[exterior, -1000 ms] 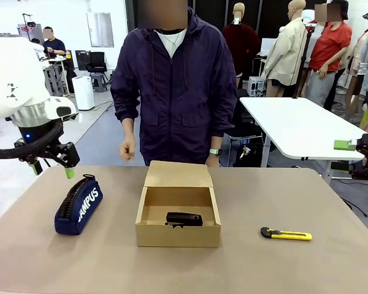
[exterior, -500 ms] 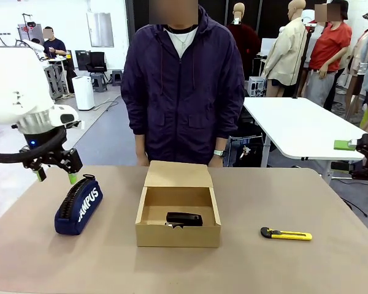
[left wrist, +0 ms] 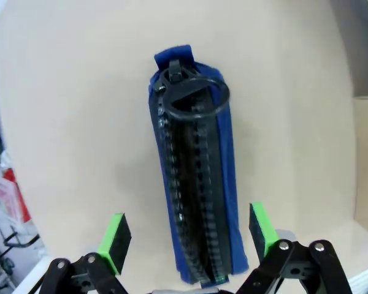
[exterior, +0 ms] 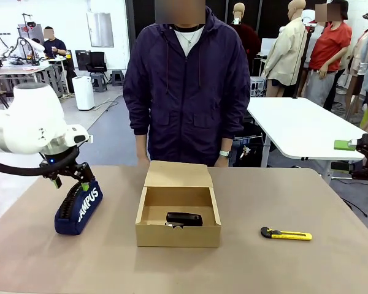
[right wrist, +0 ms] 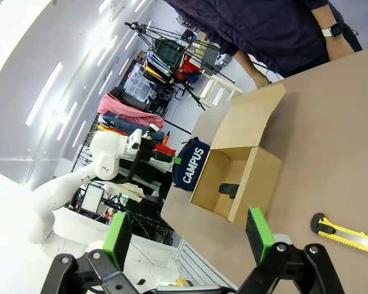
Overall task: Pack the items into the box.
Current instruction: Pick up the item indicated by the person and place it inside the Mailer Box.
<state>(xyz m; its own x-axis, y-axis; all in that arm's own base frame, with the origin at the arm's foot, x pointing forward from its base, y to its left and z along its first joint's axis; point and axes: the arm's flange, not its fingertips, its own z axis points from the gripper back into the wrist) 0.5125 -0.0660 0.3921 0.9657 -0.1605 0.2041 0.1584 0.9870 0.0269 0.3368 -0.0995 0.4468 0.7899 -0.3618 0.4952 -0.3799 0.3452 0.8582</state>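
Observation:
The navy "CAMPUS" pencil case [exterior: 78,207] lies at the table's left, zip up. My left gripper [exterior: 72,184] hangs open just over its far end. In the left wrist view the green pads [left wrist: 115,240] stand on either side of the pencil case [left wrist: 196,159], not touching it. The brown box [exterior: 178,233] sits open in the middle, its lid flap leaning back, and a small black stapler [exterior: 184,218] lies inside. The yellow-and-black utility knife [exterior: 286,234] rests on the table to the box's right. My right gripper [exterior: 351,146] waits open off the table's far right; the right wrist view shows the box [right wrist: 257,168] and the knife [right wrist: 346,236].
A person in a dark purple jacket [exterior: 187,86] stands at the far edge right behind the box, hands low by the table edge. A white table [exterior: 294,125] stands behind on the right. Bare tabletop lies in front of the box and around the knife.
My left gripper has come down and to the right, from beside the pencil case's far end to straddling it. The person straightened up and lowered the raised hand. The right arm stayed still.

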